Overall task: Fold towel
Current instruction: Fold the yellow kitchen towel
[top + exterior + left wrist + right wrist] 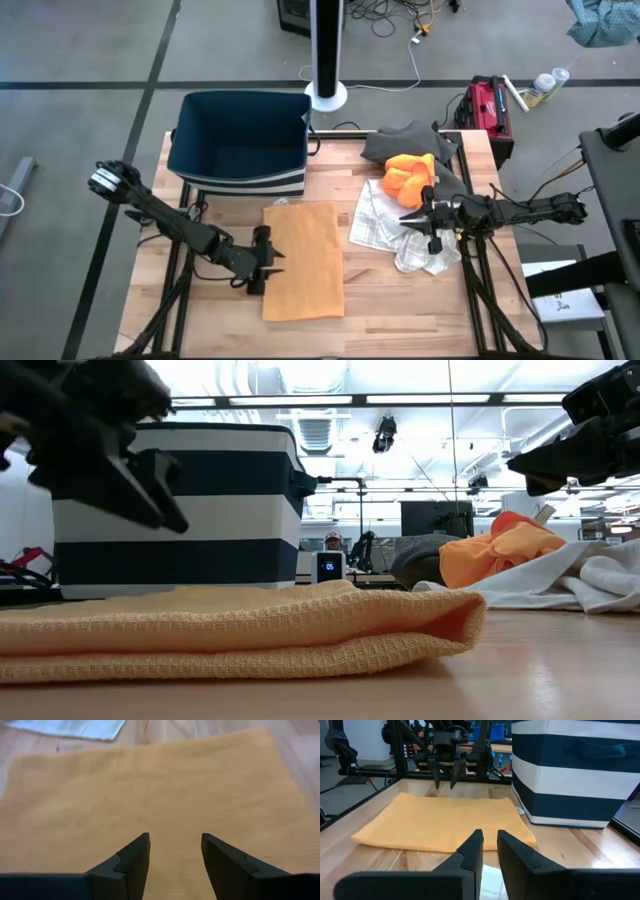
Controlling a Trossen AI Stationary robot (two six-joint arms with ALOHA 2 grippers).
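Observation:
The orange towel (303, 260) lies flat on the wooden table (400, 300), folded in two layers, with its rounded fold (465, 622) showing in the low view. My left gripper (272, 258) hovers open just above the towel's left edge, fingers (135, 857) apart over the cloth (150, 785) and touching nothing. My right gripper (415, 222) hangs level over the cloth pile at the table's right, pointing at the towel (445, 822). There is only a narrow gap between its fingers, with nothing in it.
A navy and white striped bin (240, 140) stands at the far left, behind the towel. At the right lies a pile: a white checked cloth (380, 220), an orange cloth (410, 175) and a grey cloth (405, 140). Bare wood shows near the front edge.

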